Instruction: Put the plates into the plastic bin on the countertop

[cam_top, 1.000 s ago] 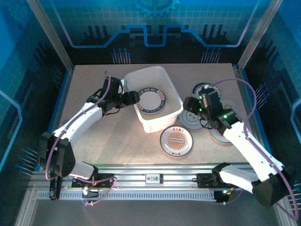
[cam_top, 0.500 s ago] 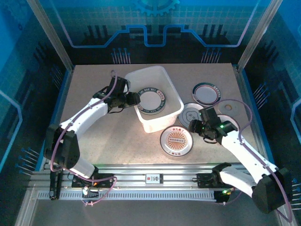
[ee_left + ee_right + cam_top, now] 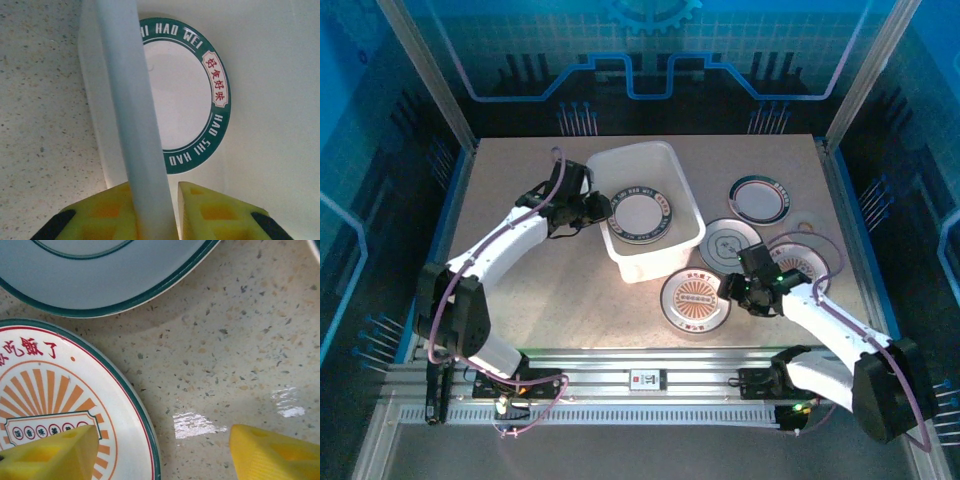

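Observation:
The plastic bin (image 3: 672, 172) stands at the centre back of the countertop (image 3: 535, 290). One white plate with a dark green lettered rim (image 3: 640, 213) (image 3: 192, 95) lies inside it. My left gripper (image 3: 597, 207) (image 3: 152, 212) is shut on the bin's left wall (image 3: 127, 100), which rises between the yellow fingers. A plate with an orange sunburst centre (image 3: 694, 298) (image 3: 50, 390) lies in front of the bin. My right gripper (image 3: 733, 290) (image 3: 164, 436) is open and straddles its right rim, one finger over the plate and one over bare countertop (image 3: 240, 340).
A grey plate (image 3: 728, 243) (image 3: 100, 270) lies right of the bin, and a dark-rimmed plate (image 3: 760, 197) lies behind it. Another plate (image 3: 802, 262) sits partly under the right arm and its looped cable. Blue edging borders the tabletop.
My right arm has drawn back from the far plates toward the near edge, down to the orange plate's right rim. The left gripper stays on the bin wall, and the bin has shifted slightly.

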Robot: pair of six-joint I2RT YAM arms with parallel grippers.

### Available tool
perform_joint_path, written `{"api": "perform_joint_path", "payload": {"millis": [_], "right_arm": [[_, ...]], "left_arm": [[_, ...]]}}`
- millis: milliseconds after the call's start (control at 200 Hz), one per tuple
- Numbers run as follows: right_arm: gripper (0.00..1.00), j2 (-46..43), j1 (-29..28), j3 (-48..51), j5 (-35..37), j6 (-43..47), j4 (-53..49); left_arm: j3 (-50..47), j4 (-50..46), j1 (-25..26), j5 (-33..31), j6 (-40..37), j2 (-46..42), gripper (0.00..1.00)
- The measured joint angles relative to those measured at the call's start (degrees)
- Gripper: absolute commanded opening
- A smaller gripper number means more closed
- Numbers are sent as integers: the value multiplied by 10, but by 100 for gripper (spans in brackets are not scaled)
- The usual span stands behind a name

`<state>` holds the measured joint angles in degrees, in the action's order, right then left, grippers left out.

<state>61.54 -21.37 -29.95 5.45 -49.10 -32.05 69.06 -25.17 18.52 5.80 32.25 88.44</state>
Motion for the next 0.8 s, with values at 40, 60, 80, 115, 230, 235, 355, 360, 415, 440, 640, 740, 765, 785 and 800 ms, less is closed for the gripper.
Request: {"api": "perform_joint_path", "payload": {"millis": [40,60,80,115,230,235,355,360,415,440,640,740,765,785,800], "right_arm": [[67,6,-1,2,-1,-1,7],[67,10,-2,2,-2,-2,11],[67,13,-4,3,-3,-2,16],[66,19,-6,4,-6,-2,24],[65,39,-15,5,-15,-4,49],[65,39,-15,5,-15,-4,49],[62,55,-19,11,-19,-4,69],[62,56,-19,11,-19,-4,69],[60,60,-19,12,-21,-4,73],[60,61,-20,14,-22,-4,77],[53,59,-20,27,-20,-6,93],[50,55,-20,31,-16,-9,96],[49,55,-20,32,-14,-9,97],[49,55,-20,33,-14,-9,97],[48,55,-20,33,-14,-9,97]], "left_arm": [[-2,0,-5,0,0,-2,19],[-4,0,-7,0,-1,-4,19],[-6,0,-10,0,-2,-7,19],[-9,-1,-15,0,-3,-10,19],[-21,-1,-26,0,-10,-23,18],[-21,-1,-26,0,-10,-23,18],[-32,-3,-35,0,-15,-35,21],[-32,-3,-35,0,-15,-35,21],[-36,-3,-40,0,-20,-38,23],[-36,-3,-42,0,-22,-39,24],[-38,-3,-45,0,-27,-40,27],[-40,-2,-46,0,-28,-41,27],[-40,-2,-47,1,-28,-41,28],[-41,-2,-47,2,-28,-41,28],[-41,-1,-47,2,-28,-41,28]]}}
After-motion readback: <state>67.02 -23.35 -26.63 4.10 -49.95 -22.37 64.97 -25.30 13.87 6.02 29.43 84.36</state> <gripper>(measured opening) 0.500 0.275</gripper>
